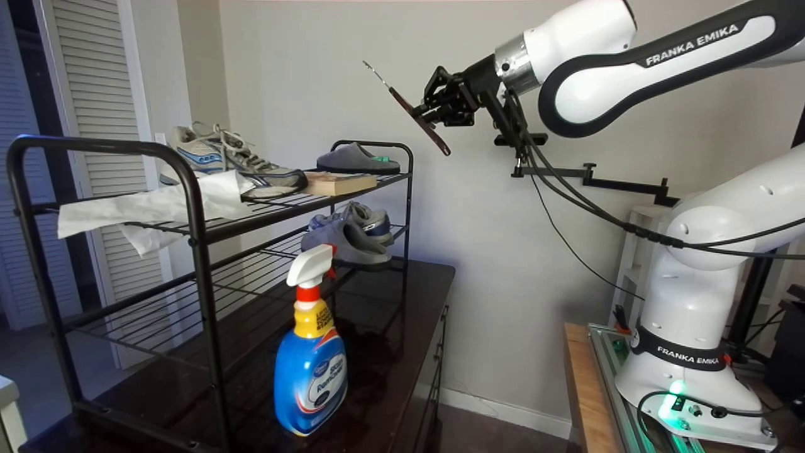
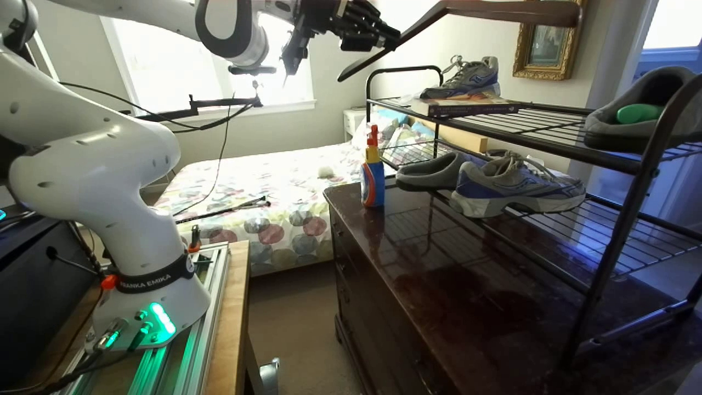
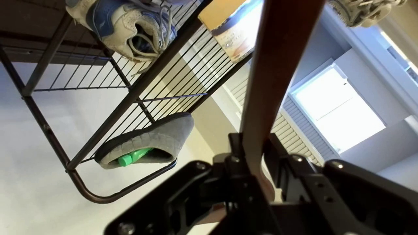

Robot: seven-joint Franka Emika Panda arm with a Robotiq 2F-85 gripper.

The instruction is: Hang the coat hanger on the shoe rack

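Observation:
The dark reddish-brown coat hanger point(image 1: 404, 100) is held in the air, tilted, with its thin metal hook pointing up and away from the arm in an exterior view. It also shows in an exterior view point(image 2: 510, 11) and in the wrist view point(image 3: 277, 65). My gripper point(image 1: 420, 113) is shut on one bar of it; the fingers point(image 3: 253, 140) pinch the bar from both sides. The black shoe rack point(image 1: 201, 264) also shows in an exterior view point(image 2: 620, 241) and in the wrist view point(image 3: 124, 104). The hanger is higher than its top shelf and apart from it.
The rack stands on a dark glossy cabinet point(image 1: 377, 352). Its top shelf holds a sneaker point(image 1: 236, 160), a white sheet point(image 1: 151, 204), a book point(image 1: 339, 184) and a grey slipper point(image 1: 358, 158). More shoes point(image 2: 515, 186) sit below. A blue spray bottle point(image 1: 311, 371) stands beside the rack.

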